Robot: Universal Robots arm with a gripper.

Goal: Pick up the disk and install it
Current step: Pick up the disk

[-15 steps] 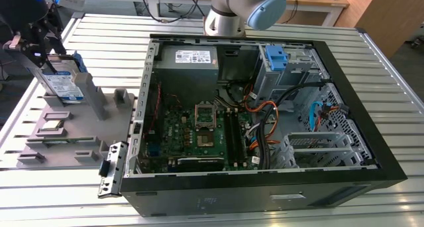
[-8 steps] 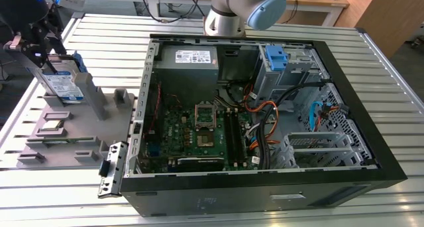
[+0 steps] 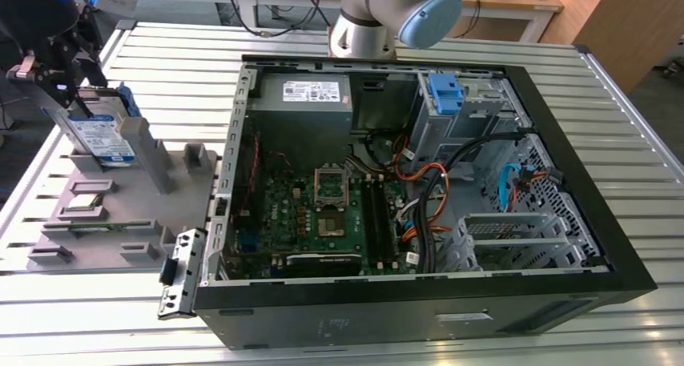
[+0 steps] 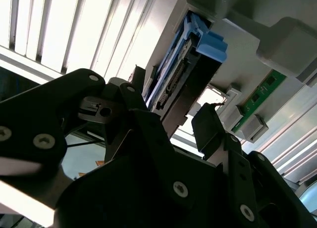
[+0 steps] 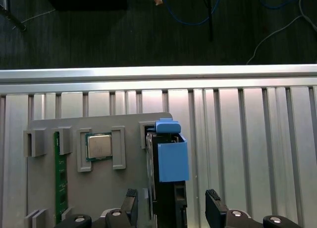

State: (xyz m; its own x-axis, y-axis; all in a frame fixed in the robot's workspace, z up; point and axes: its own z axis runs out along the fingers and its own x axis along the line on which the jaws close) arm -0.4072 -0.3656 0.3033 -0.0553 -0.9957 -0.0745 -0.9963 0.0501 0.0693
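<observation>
You are at the pick-up step. The black two-finger gripper (image 5: 171, 196) hangs over the disk (image 3: 102, 134), a flat silver-metal hard drive with a white-and-blue label in a blue plastic carrier. The disk stands on edge in a slot of the grey fixture plate (image 3: 128, 214) at the exterior view's left, well apart from the open black computer case (image 3: 428, 310).

In both wrist views the jaws are spread wide and straddle the drive's upper end. One finger (image 5: 130, 204) sits on each flat side with a gap showing, so nothing is gripped. I judge that none of the install is done yet.

Closing here calls for the pads to meet the flat faces squarely, clear of the blue tab at the carrier's top. The two gaps look slightly uneven, so centre before you squeeze.

The slot walls hug the drive's lower part, so the only free way out looks to be straight up, where the room is open. A square silver processor chip (image 5: 99, 145) and a green memory stick (image 5: 60, 173) sit in neighbouring slots on the plate.

Inside the case, mind the raised rim. Orange and black cables (image 3: 428, 182) crowd the space near the lone blue plastic bracket (image 3: 444, 94), which sits on the metal drive cage, clear of the grey power-supply box (image 3: 304, 94).
</observation>
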